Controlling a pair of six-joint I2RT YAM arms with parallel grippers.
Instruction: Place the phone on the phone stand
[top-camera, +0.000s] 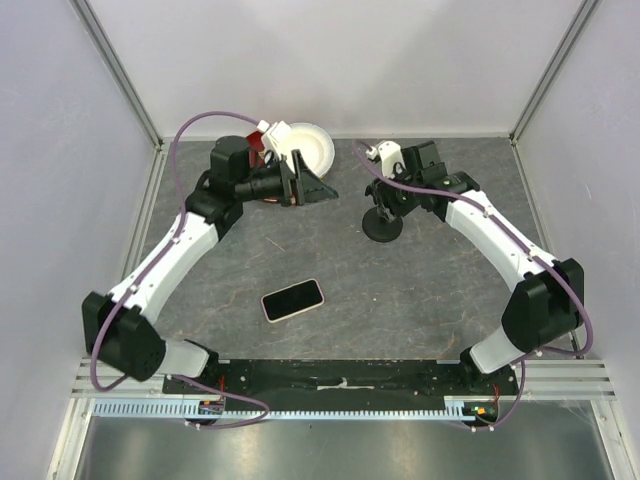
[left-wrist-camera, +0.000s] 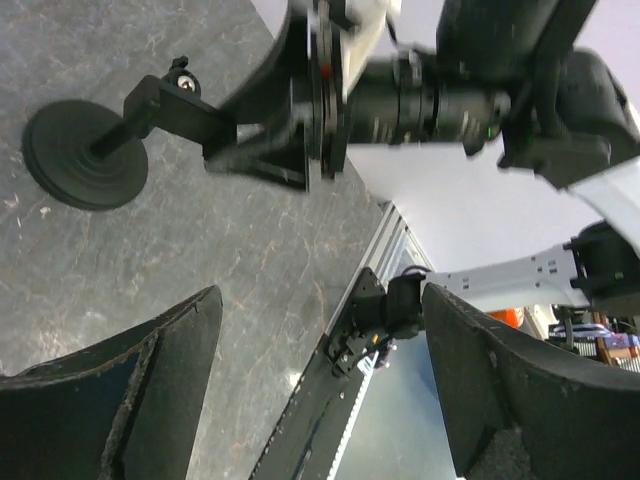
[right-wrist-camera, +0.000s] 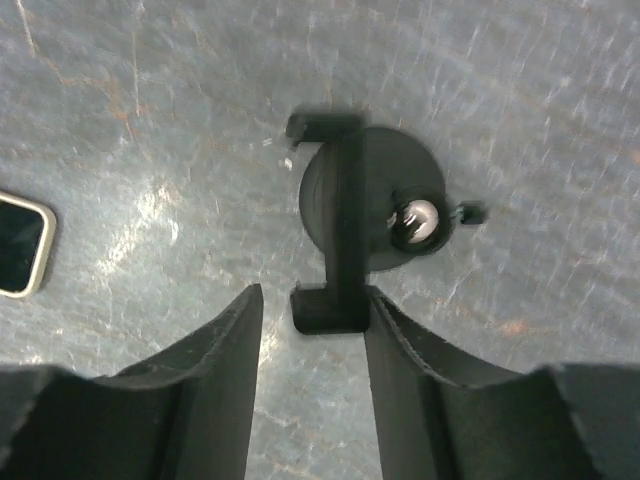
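The phone (top-camera: 293, 300), black screen up with a pale rim, lies flat on the table near the front centre; its corner shows at the left edge of the right wrist view (right-wrist-camera: 20, 245). The black phone stand (top-camera: 383, 226) stands upright at the back right on its round base. My right gripper (top-camera: 386, 203) hangs directly over it. From above, the stand's bracket (right-wrist-camera: 338, 240) ends between my right gripper's (right-wrist-camera: 312, 305) parted fingers, touching the right one and clear of the left. My left gripper (top-camera: 322, 187) is wide open and empty, pointing at the stand (left-wrist-camera: 80, 155).
A white plate (top-camera: 312, 148) sits at the back of the table, just behind my left gripper. Grey walls with metal posts close in the table on three sides. The arms' black base rail (top-camera: 340, 378) runs along the near edge.
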